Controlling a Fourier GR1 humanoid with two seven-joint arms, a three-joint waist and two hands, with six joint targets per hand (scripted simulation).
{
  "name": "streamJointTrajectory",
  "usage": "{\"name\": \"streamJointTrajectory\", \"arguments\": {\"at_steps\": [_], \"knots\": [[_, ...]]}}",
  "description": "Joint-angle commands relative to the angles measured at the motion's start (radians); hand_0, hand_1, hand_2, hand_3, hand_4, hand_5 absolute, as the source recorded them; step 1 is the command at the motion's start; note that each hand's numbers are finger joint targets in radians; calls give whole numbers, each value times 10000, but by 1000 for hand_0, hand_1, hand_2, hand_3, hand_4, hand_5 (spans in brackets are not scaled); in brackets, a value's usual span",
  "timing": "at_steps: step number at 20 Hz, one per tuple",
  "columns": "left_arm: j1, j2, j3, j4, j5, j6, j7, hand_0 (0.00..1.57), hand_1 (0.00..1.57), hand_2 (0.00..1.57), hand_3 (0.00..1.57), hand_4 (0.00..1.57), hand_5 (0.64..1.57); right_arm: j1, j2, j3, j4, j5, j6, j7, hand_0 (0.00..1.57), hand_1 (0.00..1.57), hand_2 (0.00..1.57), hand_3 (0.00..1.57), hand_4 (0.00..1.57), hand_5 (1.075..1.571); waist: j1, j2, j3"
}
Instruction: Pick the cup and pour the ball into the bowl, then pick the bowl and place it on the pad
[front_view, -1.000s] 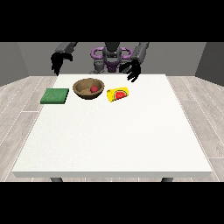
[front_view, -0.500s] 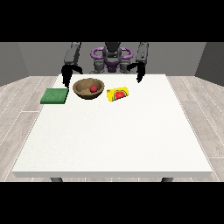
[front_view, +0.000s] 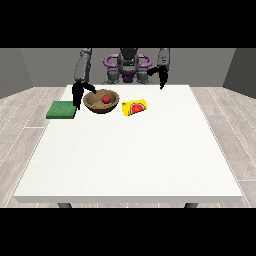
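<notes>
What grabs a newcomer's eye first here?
Probably the red ball sitting in the brown bowl at the table's far side, with the yellow cup lying on its side just right of it. The hand at the view's left hangs between bowl and green pad.

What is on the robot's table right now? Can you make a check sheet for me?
Surface: white table, mostly bare.
Job's things: brown bowl with red ball inside; yellow cup lying on its side beside the bowl; green pad to the view's left of the bowl.
Clutter: nothing seen.
Hands: hand at the view's left between pad and bowl, by the bowl's rim; hand at the view's right raised behind the cup, holding nothing.
Cables: nothing seen.
Surroundings: grey walls, wood floor.
</notes>
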Motion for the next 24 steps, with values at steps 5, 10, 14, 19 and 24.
{"name": "streamJointTrajectory", "arguments": {"at_steps": [5, 10, 14, 19, 24], "knots": [[479, 40, -548, -1976, -357, -459, 1478, 0, 0, 0, 0, 956, 1427, -246, -210, -390, 2561, 60, 198, -1877, 0, 0, 0, 0, 351, 1571, 608, 69, 6], [328, 313, 103, -1373, -109, -644, 734, 0, 0, 0, 0, 956, 1425, -421, -76, -307, 2189, -148, 192, -1306, 0, 0, 0, 0, 401, 1570, 344, 89, 1], [117, 166, 24, -1451, -223, -528, 585, 0, 0, 0, 0, 948, 1424, -573, 415, -649, 2252, -727, 238, -1184, 0, 0, 0, 0, 580, 1541, 422, 487, 4], [29, 341, -32, -1967, -279, -650, 582, 0, 0, 0, 0, 955, 1416, -35, 240, -1142, 2551, -871, -756, -923, 1571, 1571, 1571, 1339, 929, 1450, 767, 1019, 5], [-69, 407, 127, -2070, -150, -746, 706, 0, 0, 0, 0, 1012, 1382, -244, -61, -1382, 2057, -1192, -1031, -438, 1571, 1571, 1571, 1571, 936, 1488, 747, 1070, -3]]}}
